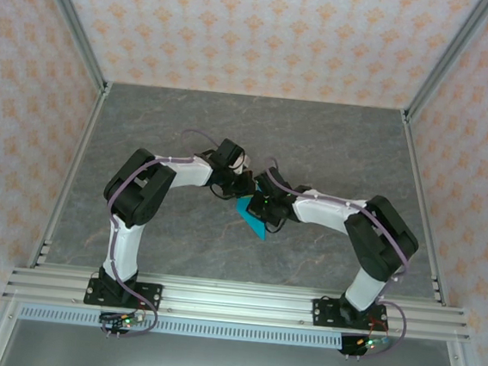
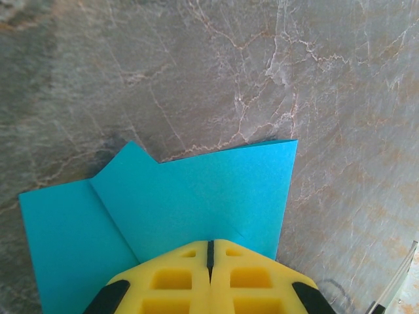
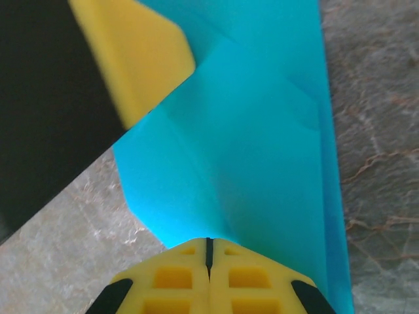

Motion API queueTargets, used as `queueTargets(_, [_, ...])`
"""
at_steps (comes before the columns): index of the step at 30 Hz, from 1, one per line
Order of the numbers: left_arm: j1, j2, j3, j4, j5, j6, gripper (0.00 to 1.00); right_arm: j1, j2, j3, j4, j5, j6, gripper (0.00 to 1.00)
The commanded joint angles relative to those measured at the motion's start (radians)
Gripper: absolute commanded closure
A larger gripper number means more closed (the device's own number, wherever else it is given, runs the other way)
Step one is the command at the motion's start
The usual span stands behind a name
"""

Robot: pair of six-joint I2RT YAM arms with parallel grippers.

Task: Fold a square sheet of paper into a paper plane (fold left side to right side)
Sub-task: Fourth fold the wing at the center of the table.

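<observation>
Top external view: showed the left hand [image 1: 237,186] and the right hand [image 1: 264,205] meeting tip to tip near the middle of the tabletop [image 1: 169,245]. Showed also the square sheet of paper [image 1: 253,217], partly folded, under them and peeking out on the near side of the tips.

Judged slipping as the main risk: thin paper on a smooth, stone-like surface, easily dragged whole by a sideways push instead of being turned left side over right. Judged also a danger of a crooked crease, with the flaps lying at an angle and the edges not lined up; pressing down in this state would fix the error in the paper. Could tear or crumple too, if pulled two ways by both hands at once.

In the left wrist view, saw the yellow fingers [image 2: 170,281] closed together with no gap, the tips touching the sheet, the blue paper spreading flat ahead of them with one flap folded over another. In the right wrist view, saw the fingers [image 3: 249,281] closed in the same way, the paper running out from just under the tips, and one finger of the left hand lying on the sheet farther ahead. Could not tell between a nipped layer and simple pressing, for either hand.
</observation>
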Motion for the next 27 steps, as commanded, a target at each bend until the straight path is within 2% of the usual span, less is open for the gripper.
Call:
queueTargets(1, [0.001,0.032,-0.039,-0.055,-0.101,0.01,0.95,0.003,0.02,0.033,-0.002,0.067,0.037,1.0])
queueTargets(5, [0.001,0.032,-0.036,-0.059,-0.102,0.01,0.95,0.003,0.03,0.023,-0.043,0.086,0.039,1.0])
queueTargets(10, [0.001,0.035,-0.033,-0.065,-0.105,0.016,0.95,0.005,0.043,-0.023,-0.084,0.03,0.044,1.0])
queueTargets(27, [0.001,0.038,-0.015,-0.082,-0.116,0.02,0.95,0.069,-0.074,-0.203,-0.162,-0.018,0.057,1.0])
